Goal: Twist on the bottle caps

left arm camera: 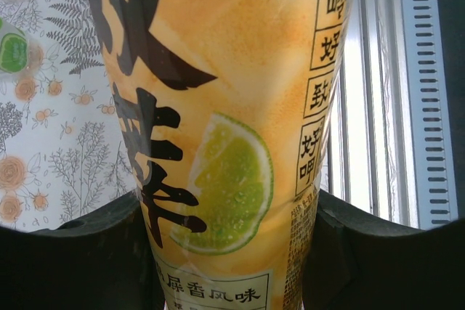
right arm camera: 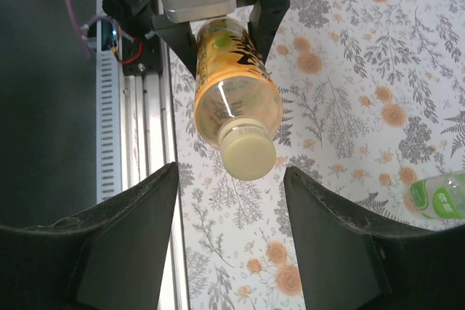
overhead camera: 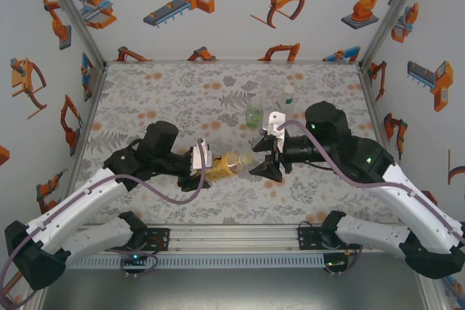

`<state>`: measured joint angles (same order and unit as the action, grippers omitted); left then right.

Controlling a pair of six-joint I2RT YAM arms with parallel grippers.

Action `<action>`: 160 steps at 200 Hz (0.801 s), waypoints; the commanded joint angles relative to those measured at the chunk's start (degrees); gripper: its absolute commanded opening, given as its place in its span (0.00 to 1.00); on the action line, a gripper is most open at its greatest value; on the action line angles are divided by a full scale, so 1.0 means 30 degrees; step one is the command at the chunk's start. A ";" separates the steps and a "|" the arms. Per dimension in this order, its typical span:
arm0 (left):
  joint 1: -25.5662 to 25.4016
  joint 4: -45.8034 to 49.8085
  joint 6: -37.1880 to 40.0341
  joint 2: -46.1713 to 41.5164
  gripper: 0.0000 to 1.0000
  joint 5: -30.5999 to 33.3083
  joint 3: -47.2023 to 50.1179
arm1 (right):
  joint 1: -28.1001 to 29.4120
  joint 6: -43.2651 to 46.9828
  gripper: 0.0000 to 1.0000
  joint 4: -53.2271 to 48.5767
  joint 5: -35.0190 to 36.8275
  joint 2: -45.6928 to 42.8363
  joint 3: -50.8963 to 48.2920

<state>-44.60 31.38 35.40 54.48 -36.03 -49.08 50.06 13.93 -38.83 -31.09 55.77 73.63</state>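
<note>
My left gripper (overhead camera: 205, 159) is shut on the amber bottle (overhead camera: 227, 165) and holds it on its side above the table, neck pointing right. In the left wrist view the bottle's orange label (left arm camera: 225, 107) sits clamped between my dark fingers (left arm camera: 73, 252). A pale yellow bottle cap (right arm camera: 247, 152) sits on its neck. My right gripper (right arm camera: 231, 208) stands open, its fingertips level with the cap's end, a gap on each side. From above, this gripper (overhead camera: 265, 165) faces the bottle's mouth. A short green-tinted bottle (overhead camera: 254, 115) and a slim bottle (overhead camera: 288, 96) stand behind.
An aluminium rail (overhead camera: 232, 241) runs along the table's near edge, below the held bottle (right arm camera: 138, 128). Patterned walls close in the left, right and back sides. The green-tinted bottle (right arm camera: 439, 197) stands behind my right fingers.
</note>
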 commanded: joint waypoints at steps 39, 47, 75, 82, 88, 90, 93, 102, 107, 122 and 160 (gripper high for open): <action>-0.0076 0.0407 0.0555 0.0018 0.00 -0.0890 -0.0736 | 0.0102 0.0979 0.56 0.0522 -0.0677 0.0677 0.0507; -0.0082 0.0410 0.0590 -0.0023 0.00 -0.0891 -0.0720 | 0.0086 0.0980 0.54 0.0489 -0.0760 0.0767 0.0560; -0.0090 0.0406 0.0619 -0.0027 0.00 -0.0996 -0.0718 | 0.0125 0.0996 0.47 0.0502 -0.1205 0.0882 0.0610; -0.0098 0.0408 0.0623 -0.0046 0.00 -0.1000 -0.0715 | 0.0104 0.1009 0.46 0.0525 -0.1250 0.0919 0.0624; -0.0079 0.0410 0.0621 -0.0026 0.00 -0.1052 -0.0720 | 0.0101 0.1010 0.45 0.0525 -0.1287 0.0959 0.0652; -0.0083 0.0410 0.0622 -0.0025 0.00 -0.1033 -0.0720 | 0.0100 0.1010 0.44 0.0544 -0.1294 0.0954 0.0653; -0.0080 0.0407 0.0623 -0.0014 0.00 -0.1071 -0.0720 | 0.0107 0.1010 0.44 0.0531 -0.1270 0.0974 0.0639; -0.0076 0.0393 0.0626 -0.0022 0.00 -0.1131 -0.0731 | 0.0099 0.1010 0.42 0.0523 -0.1212 0.1010 0.0652; -0.0077 0.0406 0.0623 -0.0024 0.00 -0.1150 -0.0735 | 0.0098 0.1010 0.41 0.0523 -0.1190 0.1027 0.0646; -0.0090 0.0410 0.0623 -0.0005 0.00 -0.1183 -0.0721 | 0.0100 0.1039 0.39 0.0565 -0.1216 0.1090 0.0654; -0.0079 0.0410 0.0652 0.0023 0.00 -0.1305 -0.0749 | 0.0099 0.1039 0.35 0.0556 -0.1207 0.1193 0.0624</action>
<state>-44.60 32.14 36.32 54.61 -37.58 -49.19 50.06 16.38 -38.33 -33.50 58.92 73.91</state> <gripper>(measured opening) 0.546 0.370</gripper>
